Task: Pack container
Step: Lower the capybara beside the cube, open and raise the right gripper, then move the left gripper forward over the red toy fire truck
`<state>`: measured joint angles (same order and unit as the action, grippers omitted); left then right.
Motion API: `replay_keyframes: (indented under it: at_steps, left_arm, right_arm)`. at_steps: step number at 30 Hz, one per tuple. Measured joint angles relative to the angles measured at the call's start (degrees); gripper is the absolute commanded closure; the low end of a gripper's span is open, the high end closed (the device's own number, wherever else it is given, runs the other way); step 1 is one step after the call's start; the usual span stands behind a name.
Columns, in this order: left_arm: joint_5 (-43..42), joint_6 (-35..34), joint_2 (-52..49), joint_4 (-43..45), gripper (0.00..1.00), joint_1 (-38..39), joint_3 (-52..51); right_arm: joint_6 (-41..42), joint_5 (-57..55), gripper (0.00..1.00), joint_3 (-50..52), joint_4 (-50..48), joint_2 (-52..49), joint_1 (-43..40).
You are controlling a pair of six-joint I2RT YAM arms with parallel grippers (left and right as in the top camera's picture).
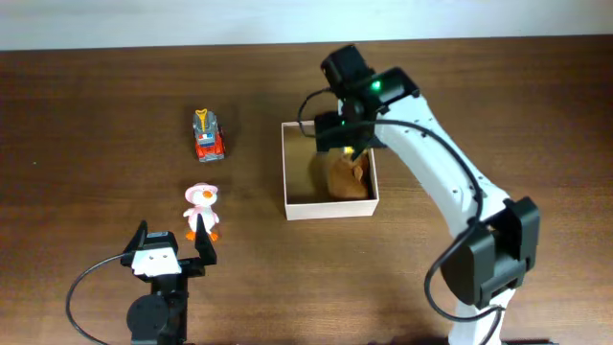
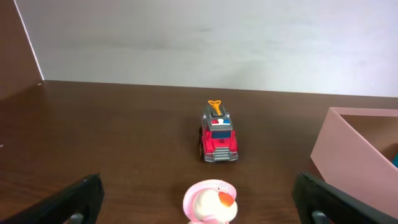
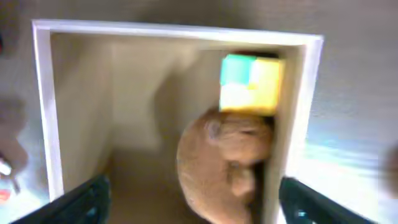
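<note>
The container (image 1: 285, 168) is a white-walled square box with a tan floor at the table's middle. In it lie a brown plush animal (image 1: 347, 176) and a small yellow-and-green block, seen in the right wrist view (image 3: 250, 83) against the far wall. My right gripper (image 3: 198, 202) hovers open over the container (image 3: 42, 106), above the plush (image 3: 224, 162), holding nothing. My left gripper (image 2: 198, 202) is open near the front edge, just in front of a pink-and-white duck toy (image 2: 211, 202) (image 1: 201, 209). A red toy fire truck (image 1: 208, 135) (image 2: 217, 134) stands farther back.
The table is dark brown wood. A pale wall (image 2: 211, 43) runs behind its far edge. The right arm (image 1: 450, 182) reaches diagonally from the front right to the container. The container's pinkish wall shows at the right of the left wrist view (image 2: 348, 149).
</note>
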<state>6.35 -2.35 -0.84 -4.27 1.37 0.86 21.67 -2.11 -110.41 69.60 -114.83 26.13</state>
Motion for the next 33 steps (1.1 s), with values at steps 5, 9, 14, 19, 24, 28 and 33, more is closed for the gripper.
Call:
replay_keyframes:
  at_steps: [5, 9, 14, 19, 24, 28, 33]
  left_arm:
    - [0.0, 0.0, 0.0, 0.0, 0.01, -0.02, 0.0]
    - [0.0, 0.0, 0.0, 0.0, 0.01, -0.02, 0.0]
    - [0.0, 0.0, 0.0, 0.0, 0.01, -0.02, 0.0]
    - [0.0, 0.0, 0.0, 0.0, 0.01, 0.0, 0.0]
    - [0.0, 0.0, 0.0, 0.0, 0.01, 0.0, 0.0]
    - [0.0, 0.0, 0.0, 0.0, 0.01, -0.02, 0.0]
    - [0.0, 0.0, 0.0, 0.0, 0.01, -0.02, 0.0]
  right_arm:
    - [-1.14, -5.42, 0.03, -8.83, 7.17, 0.0, -0.92]
    - [-1.36, -7.13, 0.01, -13.09, 11.02, 0.0, -4.63]
    - [-1.42, -8.61, 0.01, -14.21, 14.16, 0.0, -12.07]
    - [-1.4, -9.27, 0.01, -14.21, 16.04, 0.0, -19.1]
    - [-1.42, -9.46, 0.01, -14.21, 16.39, 0.0, -22.23]
    - [-1.42, -9.46, 0.01, -14.21, 16.39, 0.0, -22.4]
    - [-1.4, -9.46, 0.01, -14.21, 16.39, 0.0, -22.4]
